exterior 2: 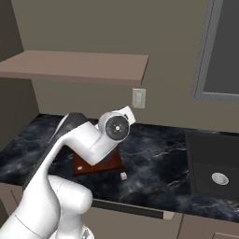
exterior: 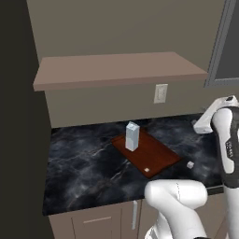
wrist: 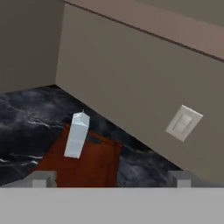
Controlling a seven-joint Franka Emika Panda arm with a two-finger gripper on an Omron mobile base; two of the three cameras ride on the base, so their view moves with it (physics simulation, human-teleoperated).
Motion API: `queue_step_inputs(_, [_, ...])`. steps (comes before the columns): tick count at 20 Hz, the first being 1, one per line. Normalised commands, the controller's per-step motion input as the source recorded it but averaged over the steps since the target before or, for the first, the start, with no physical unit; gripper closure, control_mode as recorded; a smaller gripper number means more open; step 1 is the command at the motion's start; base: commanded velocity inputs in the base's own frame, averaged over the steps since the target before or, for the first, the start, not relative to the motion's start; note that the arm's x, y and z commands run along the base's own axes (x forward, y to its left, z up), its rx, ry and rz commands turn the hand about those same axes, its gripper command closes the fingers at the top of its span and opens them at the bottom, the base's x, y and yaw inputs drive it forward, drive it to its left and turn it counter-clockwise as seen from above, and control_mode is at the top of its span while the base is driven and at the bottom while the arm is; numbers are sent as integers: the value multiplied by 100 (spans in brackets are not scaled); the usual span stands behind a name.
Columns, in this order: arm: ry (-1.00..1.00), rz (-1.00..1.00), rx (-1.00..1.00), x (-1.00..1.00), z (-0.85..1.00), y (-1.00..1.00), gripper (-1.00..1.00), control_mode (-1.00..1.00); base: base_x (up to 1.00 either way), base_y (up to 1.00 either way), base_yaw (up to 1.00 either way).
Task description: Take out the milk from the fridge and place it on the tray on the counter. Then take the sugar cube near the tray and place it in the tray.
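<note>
Two pale grey finger tips of your gripper [wrist: 112, 178] stand wide apart, holding nothing. Beyond them, at eleven o'clock, the pale grey-white gabled milk carton [wrist: 77, 134] stands upright on the flat reddish-brown tray [wrist: 98, 164], on the black marble-look counter [wrist: 26, 118].

One tiny white sugar cube [exterior: 190, 164] lies on the counter just beside the tray, at its three o'clock in the left base view.

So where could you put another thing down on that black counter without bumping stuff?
The counter is bare to the left of the tray, up to the dark wall. The tray's near half is open except one sugar cube. It is tighter to the tray's right, where another cube lies, and around the milk.
</note>
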Motion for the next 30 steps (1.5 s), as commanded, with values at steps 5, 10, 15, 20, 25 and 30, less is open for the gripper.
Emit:
queue_step_inputs(5, [33, -18, -20, -53, 0, -2, -100, -100, 0, 0, 0])
queue_step_inputs(10, [30, -12, -25, -56, -7, 0, -100, -100, 0, 0, 0])
queue_step_inputs(15, [29, -17, -26, -39, -8, 0, -100, -100, 0, 0, 0])
queue_step_inputs(20, [29, -16, -16, -23, -5, 0, -100, -100, 0, 0, 0])
queue_step_inputs(25, [40, -3, 2, -8, -25, -7, -100, -100, 0, 0, 0])
queue_step_inputs(30, [24, 0, 16, -1, -24, 0, -100, -100, 0, 0, 0])
